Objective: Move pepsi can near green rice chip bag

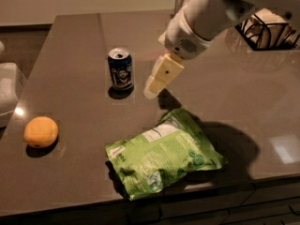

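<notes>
Approach step: gripper (pixel 155 84) beside pepsi can (pixel 121 69), can not yet held.
The can stands upright on the counter (pixel 70 46). The gripper hangs just right of the can, apart from it; it is open. The green rice chip bag (pixel 164 158) lies in front and right of the can. Judged next: align on the can and enclose it.

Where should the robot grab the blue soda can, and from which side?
Probably the pepsi can is best gripped around the middle of its round side wall, coming in level from the side where the gripper hangs, close beside it. It stands upright with bare table around it, and that straight wall suits a pinch better than the rimmed top.
</notes>
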`<state>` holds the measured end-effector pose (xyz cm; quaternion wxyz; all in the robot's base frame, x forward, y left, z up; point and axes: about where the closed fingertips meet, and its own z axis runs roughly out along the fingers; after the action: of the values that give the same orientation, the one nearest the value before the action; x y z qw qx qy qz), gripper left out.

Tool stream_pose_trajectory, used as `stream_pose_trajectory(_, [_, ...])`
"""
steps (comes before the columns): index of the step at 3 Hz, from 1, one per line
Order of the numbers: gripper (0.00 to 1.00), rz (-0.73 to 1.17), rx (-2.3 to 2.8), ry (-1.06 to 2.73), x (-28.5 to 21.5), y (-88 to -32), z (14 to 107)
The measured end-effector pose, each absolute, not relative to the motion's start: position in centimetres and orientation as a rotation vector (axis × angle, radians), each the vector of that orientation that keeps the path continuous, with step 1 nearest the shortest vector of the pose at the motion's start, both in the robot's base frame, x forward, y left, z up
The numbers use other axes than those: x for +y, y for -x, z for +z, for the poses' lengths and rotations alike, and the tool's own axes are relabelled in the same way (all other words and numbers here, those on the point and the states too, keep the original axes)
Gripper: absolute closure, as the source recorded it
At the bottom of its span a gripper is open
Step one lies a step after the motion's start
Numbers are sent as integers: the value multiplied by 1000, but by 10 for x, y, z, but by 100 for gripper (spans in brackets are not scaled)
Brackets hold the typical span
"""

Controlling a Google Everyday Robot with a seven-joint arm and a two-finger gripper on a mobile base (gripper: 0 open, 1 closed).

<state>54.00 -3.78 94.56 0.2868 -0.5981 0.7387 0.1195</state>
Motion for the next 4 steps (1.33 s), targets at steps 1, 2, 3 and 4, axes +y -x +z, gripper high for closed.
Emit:
stream_pose_trajectory(1, [0, 345, 1928, 1604, -2, -563, 942])
stream_pose_trajectory(2, [0, 362, 1917, 1613, 24, -583, 932])
stream_pose_trajectory(3, [0, 362, 1919, 1622, 40, -597, 923])
stream_pose_trajectory(4, [18, 368, 1928, 1619, 47, -607, 920])
